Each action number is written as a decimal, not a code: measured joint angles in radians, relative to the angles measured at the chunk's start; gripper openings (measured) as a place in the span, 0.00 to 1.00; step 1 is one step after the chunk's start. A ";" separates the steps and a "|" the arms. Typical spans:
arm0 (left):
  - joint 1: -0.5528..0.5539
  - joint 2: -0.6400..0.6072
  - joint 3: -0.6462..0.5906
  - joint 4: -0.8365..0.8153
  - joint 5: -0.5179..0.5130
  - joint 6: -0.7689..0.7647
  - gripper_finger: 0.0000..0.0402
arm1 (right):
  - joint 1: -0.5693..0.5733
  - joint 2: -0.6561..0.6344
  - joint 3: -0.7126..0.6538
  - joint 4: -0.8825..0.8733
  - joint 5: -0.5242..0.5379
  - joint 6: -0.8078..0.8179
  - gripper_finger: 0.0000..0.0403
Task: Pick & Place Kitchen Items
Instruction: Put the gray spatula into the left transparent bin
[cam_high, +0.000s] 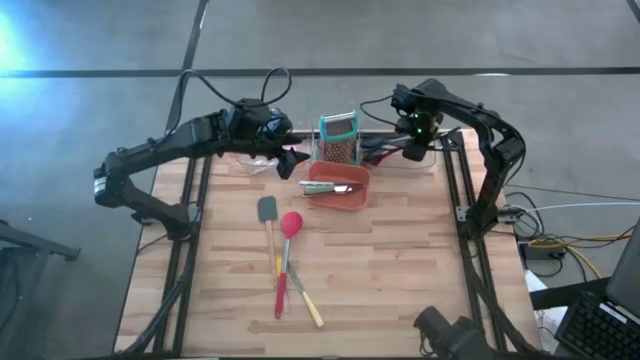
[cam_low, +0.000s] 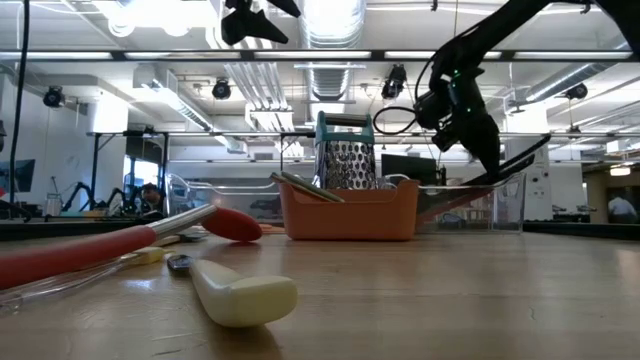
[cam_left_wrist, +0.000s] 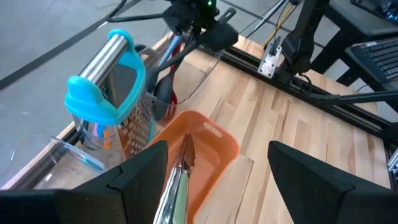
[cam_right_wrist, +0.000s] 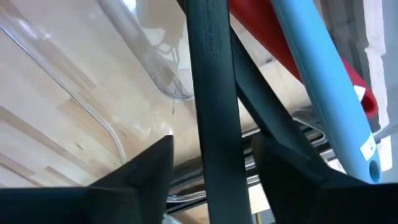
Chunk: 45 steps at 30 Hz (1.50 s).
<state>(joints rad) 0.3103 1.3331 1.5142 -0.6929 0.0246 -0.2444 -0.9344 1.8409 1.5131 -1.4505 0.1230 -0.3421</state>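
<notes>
The red-orange rectangular plastic bin (cam_high: 338, 186) sits on the pale wooden table (cam_high: 400, 270) and serves as the landmark. A knife (cam_high: 337, 186) lies inside it, its handle end resting over the rim. Just behind the bin stands the teal-framed metal box grater (cam_high: 339, 139). In front of the bin, near it, lie a grey spatula with a yellow handle (cam_high: 268, 222), a red spoon (cam_high: 289, 240) and a cream-handled utensil (cam_high: 308, 303), their handles crossing.

The right gripper (cam_high: 412, 143) hovers behind and to the right of the bin, over a clear plastic container (cam_low: 480, 205); a dark grey slim handle (cam_right_wrist: 214, 112) stands between its fingers, and whether they press on it I cannot tell. Beside that handle are a light blue handle (cam_right_wrist: 323, 87) and a red utensil (cam_right_wrist: 273, 31).

The left gripper (cam_high: 292, 158) hangs behind and left of the bin, fingers (cam_left_wrist: 140, 177) spread apart, holding nothing.
</notes>
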 joint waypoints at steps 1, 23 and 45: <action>0.000 0.000 -0.003 0.001 0.000 -0.001 0.70 | 0.000 -0.002 0.000 -0.001 0.000 0.009 0.55; 0.000 0.000 -0.056 -0.029 0.001 -0.085 0.70 | 0.077 -0.354 0.000 0.018 -0.174 0.196 0.53; -0.181 -0.069 -0.146 -0.344 -0.321 -0.347 0.70 | 0.814 -0.629 0.000 0.029 0.038 0.918 0.33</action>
<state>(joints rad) 0.1297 1.2641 1.3678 -1.0370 -0.2967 -0.5912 -0.1201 1.2117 1.5131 -1.4220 0.1615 0.5763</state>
